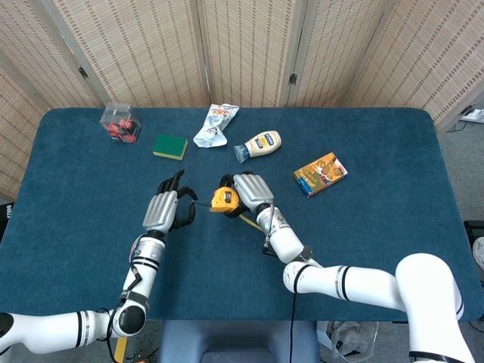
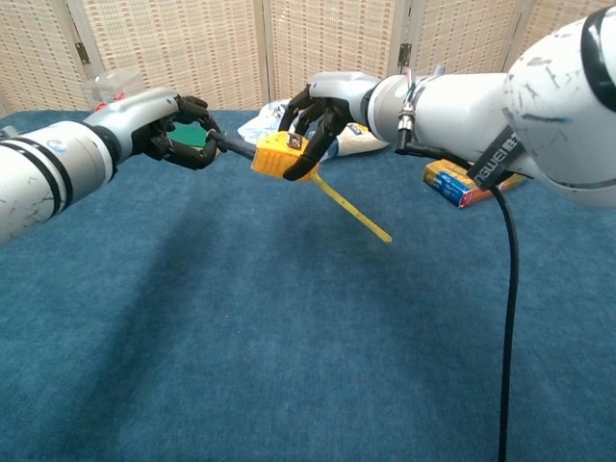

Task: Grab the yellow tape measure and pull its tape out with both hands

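My right hand [image 1: 253,193] grips the yellow tape measure [image 1: 221,200] above the middle of the blue table [image 1: 378,227]. In the chest view the tape measure [image 2: 281,156] is held off the cloth by the right hand [image 2: 325,98], and a yellow strap [image 2: 352,208] hangs from it down to the right. A short dark length of tape [image 2: 234,146] runs left from the case to my left hand [image 2: 181,129], whose fingers are curled around the tape's end. From above, the left hand [image 1: 168,209] sits just left of the case, with the tape [image 1: 199,203] between them.
Along the far side lie a clear box with red pieces [image 1: 119,123], a green sponge [image 1: 170,146], a white packet [image 1: 215,125] and a mayonnaise bottle [image 1: 259,144]. An orange box [image 1: 320,173] lies to the right of the hands. A black cable [image 2: 503,318] hangs from the right arm.
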Controlling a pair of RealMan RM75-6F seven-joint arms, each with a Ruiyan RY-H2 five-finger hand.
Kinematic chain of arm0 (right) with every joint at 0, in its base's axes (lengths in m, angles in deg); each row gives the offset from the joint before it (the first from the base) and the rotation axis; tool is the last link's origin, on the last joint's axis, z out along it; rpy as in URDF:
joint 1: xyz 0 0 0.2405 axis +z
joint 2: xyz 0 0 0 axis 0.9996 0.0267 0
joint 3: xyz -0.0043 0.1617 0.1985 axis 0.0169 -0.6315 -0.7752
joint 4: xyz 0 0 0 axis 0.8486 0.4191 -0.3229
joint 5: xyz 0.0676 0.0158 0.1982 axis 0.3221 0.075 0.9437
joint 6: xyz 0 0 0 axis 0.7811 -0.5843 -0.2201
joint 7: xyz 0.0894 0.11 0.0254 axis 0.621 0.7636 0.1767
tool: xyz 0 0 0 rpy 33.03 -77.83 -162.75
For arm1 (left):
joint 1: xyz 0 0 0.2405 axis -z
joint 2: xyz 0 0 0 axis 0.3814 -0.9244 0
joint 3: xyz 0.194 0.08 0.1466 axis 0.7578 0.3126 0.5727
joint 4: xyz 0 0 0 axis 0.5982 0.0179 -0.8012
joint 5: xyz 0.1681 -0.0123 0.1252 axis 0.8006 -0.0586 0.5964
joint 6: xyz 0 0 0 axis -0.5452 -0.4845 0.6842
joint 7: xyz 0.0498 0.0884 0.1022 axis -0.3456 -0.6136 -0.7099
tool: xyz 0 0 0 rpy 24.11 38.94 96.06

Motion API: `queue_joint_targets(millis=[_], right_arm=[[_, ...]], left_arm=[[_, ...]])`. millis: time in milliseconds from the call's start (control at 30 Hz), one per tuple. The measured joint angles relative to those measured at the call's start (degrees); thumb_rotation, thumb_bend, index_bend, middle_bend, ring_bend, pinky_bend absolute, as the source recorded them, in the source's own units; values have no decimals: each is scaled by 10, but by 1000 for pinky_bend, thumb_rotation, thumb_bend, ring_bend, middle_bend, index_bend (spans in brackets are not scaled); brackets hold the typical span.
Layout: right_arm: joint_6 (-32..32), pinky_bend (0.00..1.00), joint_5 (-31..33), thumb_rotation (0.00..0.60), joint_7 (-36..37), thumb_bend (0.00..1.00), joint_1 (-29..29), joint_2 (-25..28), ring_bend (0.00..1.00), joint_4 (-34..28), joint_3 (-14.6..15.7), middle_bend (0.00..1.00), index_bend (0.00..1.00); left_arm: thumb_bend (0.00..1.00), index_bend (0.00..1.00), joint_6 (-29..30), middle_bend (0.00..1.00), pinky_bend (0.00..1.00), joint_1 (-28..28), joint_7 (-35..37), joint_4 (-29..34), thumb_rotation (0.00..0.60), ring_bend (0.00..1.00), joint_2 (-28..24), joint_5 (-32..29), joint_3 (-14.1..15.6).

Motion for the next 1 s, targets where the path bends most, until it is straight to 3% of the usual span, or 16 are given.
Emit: queue_joint_targets(millis=[300,1000], right_arm=[[-1,143,6,600,-10,216,3,4,466,2,5,521,675],[24,143,-6,600,-23,216,-16,45,466,-32,20,521,676]], left_arm=[[691,622,-3,116,0,-1,21,-10,506,13,5,-2,-5],[700,650,-6,147,0,-27,100,-62,507,40,4,38,-1]])
